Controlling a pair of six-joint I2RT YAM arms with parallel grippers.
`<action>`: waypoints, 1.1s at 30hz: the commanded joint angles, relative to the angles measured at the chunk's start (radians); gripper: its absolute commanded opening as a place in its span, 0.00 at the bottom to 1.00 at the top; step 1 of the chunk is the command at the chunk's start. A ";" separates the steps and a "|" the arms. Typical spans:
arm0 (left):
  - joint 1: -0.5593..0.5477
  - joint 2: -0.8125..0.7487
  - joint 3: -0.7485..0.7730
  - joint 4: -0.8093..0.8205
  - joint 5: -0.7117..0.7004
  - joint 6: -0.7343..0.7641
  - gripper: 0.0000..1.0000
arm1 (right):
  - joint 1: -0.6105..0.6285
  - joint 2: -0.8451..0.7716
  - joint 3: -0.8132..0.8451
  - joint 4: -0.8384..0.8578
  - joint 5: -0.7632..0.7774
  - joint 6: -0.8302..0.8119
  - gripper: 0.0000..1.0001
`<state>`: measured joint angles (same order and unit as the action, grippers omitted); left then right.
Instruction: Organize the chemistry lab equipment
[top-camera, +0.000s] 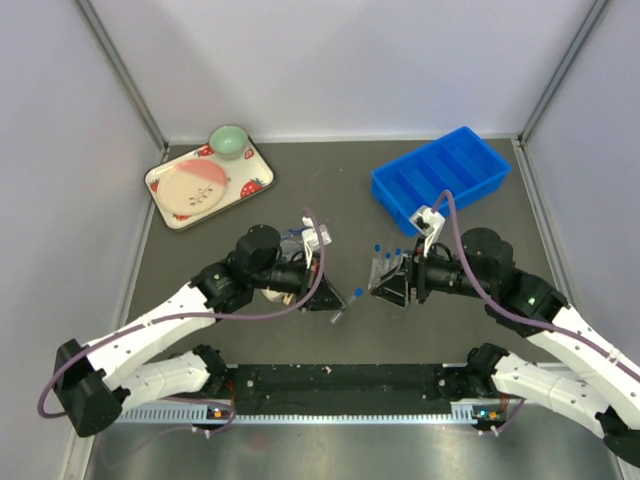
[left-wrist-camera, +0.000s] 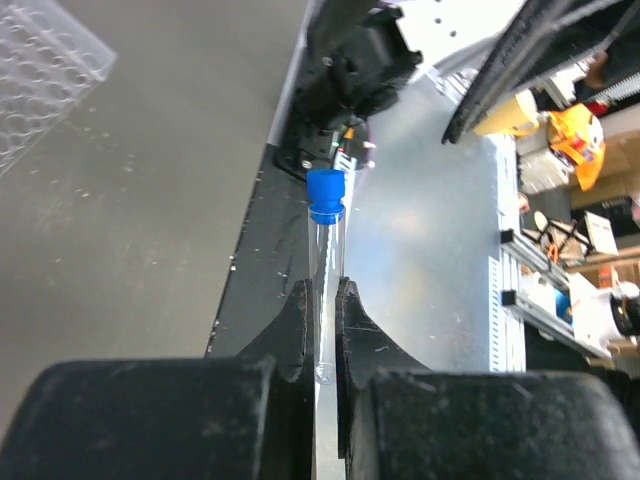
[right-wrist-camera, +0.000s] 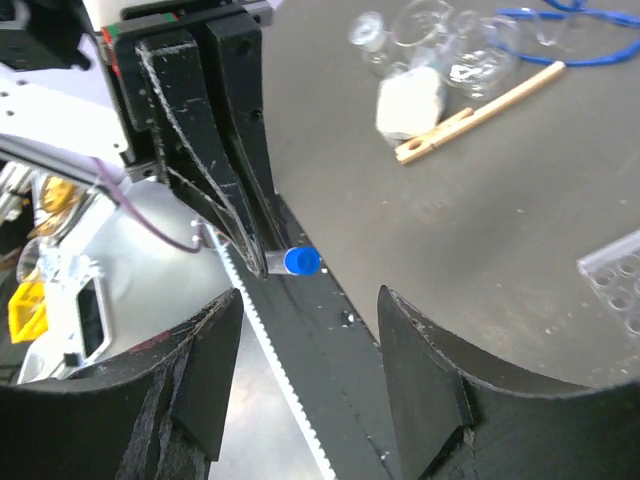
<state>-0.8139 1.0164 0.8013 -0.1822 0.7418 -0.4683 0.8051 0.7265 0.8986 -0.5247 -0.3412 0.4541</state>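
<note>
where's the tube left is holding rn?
Top view, table centre: tube pinched in the left gripper, cap toward the open right gripper, just beyond the front rail.

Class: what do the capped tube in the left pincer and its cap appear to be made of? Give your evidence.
Slim clear tube: glass or clear plastic, glossy; background shows through it. Blue cap: likely plastic, opaque, smooth, moulded rim.
</note>
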 joint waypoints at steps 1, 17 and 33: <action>-0.004 -0.056 -0.031 0.141 0.163 0.003 0.00 | 0.011 -0.004 0.010 0.161 -0.155 0.075 0.57; -0.004 -0.182 -0.070 0.224 0.223 -0.012 0.00 | 0.131 0.080 -0.024 0.319 -0.179 0.172 0.57; -0.004 -0.171 -0.051 0.230 0.208 -0.018 0.00 | 0.210 0.114 0.006 0.331 -0.148 0.164 0.29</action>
<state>-0.8139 0.8467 0.7273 -0.0059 0.9451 -0.4820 0.9955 0.8436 0.8673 -0.2474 -0.4988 0.6231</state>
